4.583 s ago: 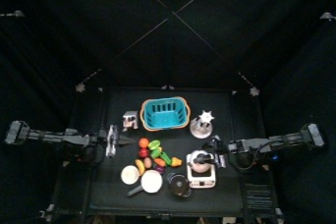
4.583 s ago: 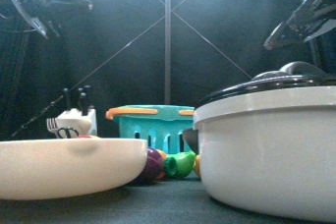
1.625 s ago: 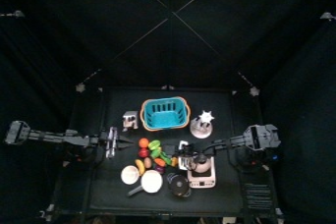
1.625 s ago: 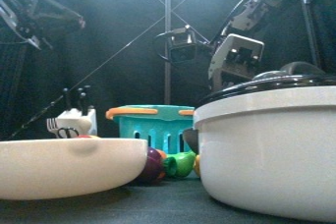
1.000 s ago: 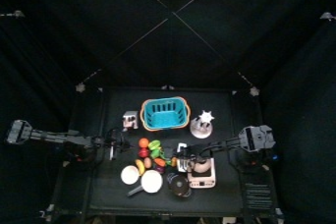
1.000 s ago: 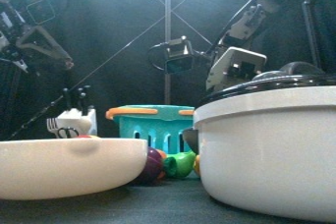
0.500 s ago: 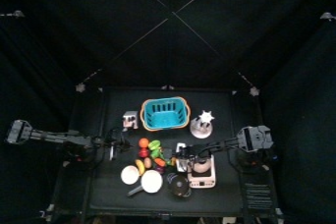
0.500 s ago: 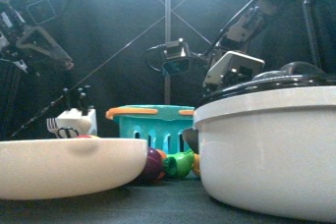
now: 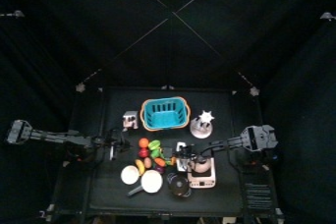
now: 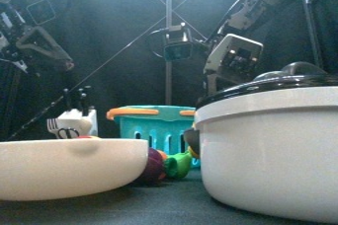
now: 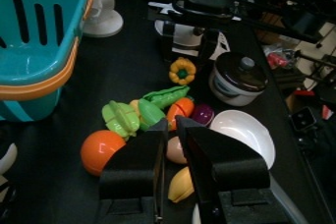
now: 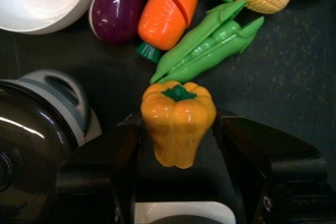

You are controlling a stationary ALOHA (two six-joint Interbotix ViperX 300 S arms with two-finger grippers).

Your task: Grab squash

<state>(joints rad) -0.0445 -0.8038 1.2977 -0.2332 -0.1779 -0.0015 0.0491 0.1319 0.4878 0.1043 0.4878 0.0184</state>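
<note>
- Right pincer [image 12: 179,174], jaws wide apart, straddles the yellow-orange plastic squash [image 12: 178,122], beside the green pea pods [image 12: 207,39].
- Left pincer [image 11: 175,174], half-open and empty, hangs left of the orange.

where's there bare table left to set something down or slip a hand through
Bare table lies along the back edge behind the teal basket, and at the front right beside the cooker. It is crowded in the middle: the toy vegetables, the white bowls and the right gripper over the yellow squash.
</note>
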